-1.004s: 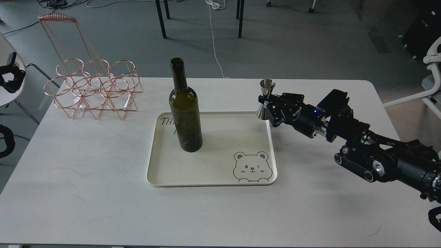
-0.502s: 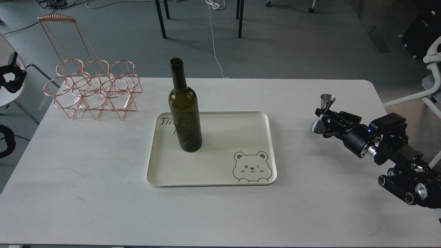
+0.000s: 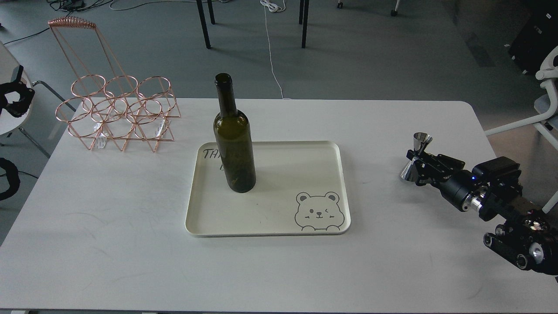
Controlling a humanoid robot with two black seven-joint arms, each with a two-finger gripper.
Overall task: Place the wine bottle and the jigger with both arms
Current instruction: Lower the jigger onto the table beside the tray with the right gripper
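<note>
Near the right edge of the bench (image 3: 130, 270), the right tool (image 3: 414, 163) grips the light, slippery steel jigger (image 3: 416, 158) at its waist, upright.

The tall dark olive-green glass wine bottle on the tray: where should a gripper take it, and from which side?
Grip the wine bottle around its straight lower body, with the fingers level. It stands upright on the cream tray, and its neck is narrow and tapers. Coming from the left looks best: that side is open, and the right gripper holds the jigger.
</note>
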